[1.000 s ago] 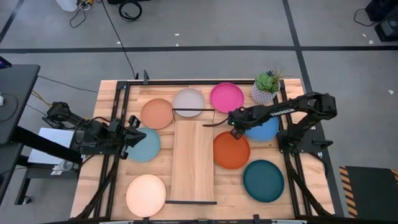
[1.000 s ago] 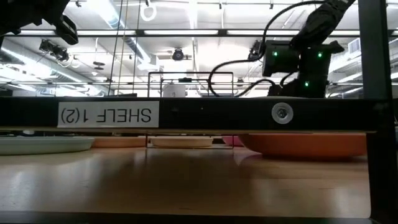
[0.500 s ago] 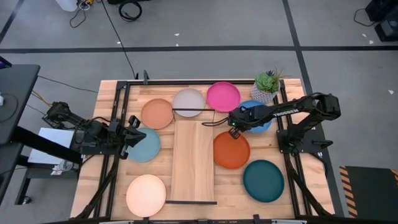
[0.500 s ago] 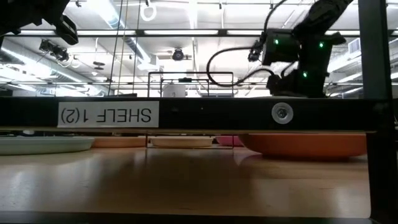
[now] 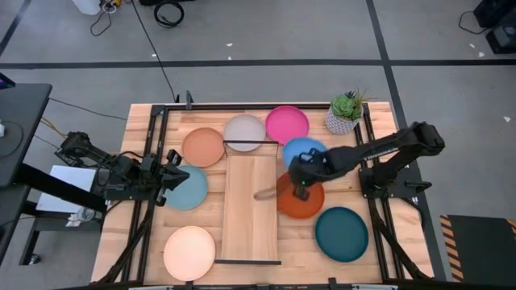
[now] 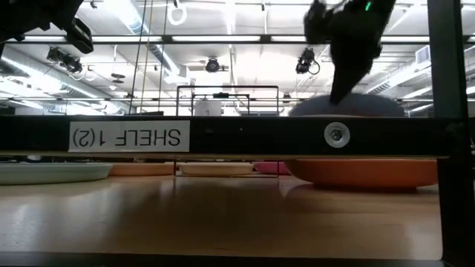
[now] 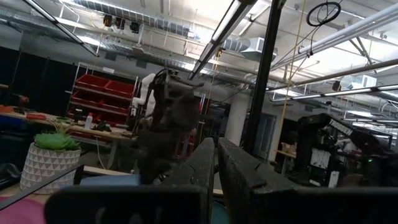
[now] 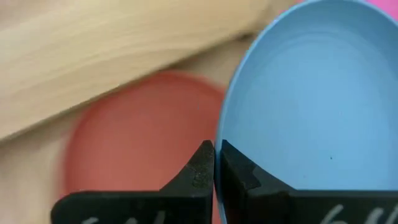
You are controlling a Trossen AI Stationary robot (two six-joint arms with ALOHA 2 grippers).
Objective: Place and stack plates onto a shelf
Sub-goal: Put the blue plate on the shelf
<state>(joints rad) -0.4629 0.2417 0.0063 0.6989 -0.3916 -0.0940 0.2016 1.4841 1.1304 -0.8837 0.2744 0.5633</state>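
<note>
My right gripper point(image 5: 300, 176) is shut on the blue plate point(image 5: 305, 150), which hangs beyond the orange plate point(image 5: 300, 199) just right of the shelf point(image 5: 250, 205). In the right wrist view the blue plate point(image 8: 305, 99) fills the right half of the picture beyond the fingers, with the orange plate point(image 8: 137, 137) below it. The tan point(image 5: 203, 147), grey point(image 5: 244, 131), magenta point(image 5: 288, 124), dark teal point(image 5: 341, 234) and peach point(image 5: 189, 252) plates lie flat on the table. My left gripper point(image 5: 172, 172) waits shut above the light teal plate point(image 5: 189, 188), holding nothing. My right gripper pinches the blue plate's rim point(image 8: 225, 134) between its two fingers, on the plate's side toward the table's near edge. The arm reaches in from the table's right. The plate is lifted clear, between the orange and magenta plates, its underside point(image 6: 349, 105) showing over the shelf's bar.
A potted plant point(image 5: 345, 113) stands at the table's far right corner. Black bars point(image 5: 250, 144) cross the shelf's far and near ends, and black frame rails run along the table's left and right sides. The shelf's board is bare wood.
My right gripper has taken hold of the blue plate, lifted it off the table, and carried it toward the table's left, from beside the plant's side to just beyond the orange plate. The gripper itself has gone slightly toward the near edge.
</note>
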